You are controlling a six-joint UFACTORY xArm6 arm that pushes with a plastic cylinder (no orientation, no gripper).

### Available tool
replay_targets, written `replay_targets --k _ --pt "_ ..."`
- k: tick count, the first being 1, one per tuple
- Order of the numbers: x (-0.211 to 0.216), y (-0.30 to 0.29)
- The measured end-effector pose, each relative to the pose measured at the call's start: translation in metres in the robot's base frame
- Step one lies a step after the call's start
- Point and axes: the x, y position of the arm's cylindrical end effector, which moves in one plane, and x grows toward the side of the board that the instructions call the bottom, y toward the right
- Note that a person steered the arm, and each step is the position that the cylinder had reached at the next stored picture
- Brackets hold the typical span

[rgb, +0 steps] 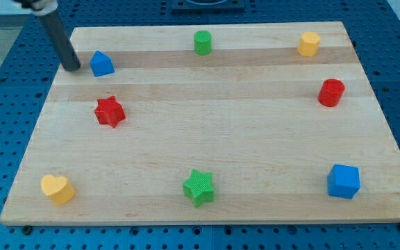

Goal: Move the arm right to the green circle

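The green circle (203, 42) is a short green cylinder at the view's top, near the middle of the wooden board (207, 132). My tip (73, 69) is at the view's upper left, far to the left of the green circle. It stands just left of a blue block with a peaked top (102, 64), close to it; I cannot tell whether they touch.
A red star (109, 111) lies below the blue peaked block. A yellow hexagon (309, 44) and a red cylinder (330, 92) are at the right. A yellow heart (57, 189), a green star (199, 187) and a blue cube (343, 181) lie along the bottom.
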Motion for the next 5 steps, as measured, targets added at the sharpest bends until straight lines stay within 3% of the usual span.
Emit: replay_targets --k 1,3,5 --pt "-0.050 0.042" --pt "-0.039 0.055" --pt "0.006 0.073"
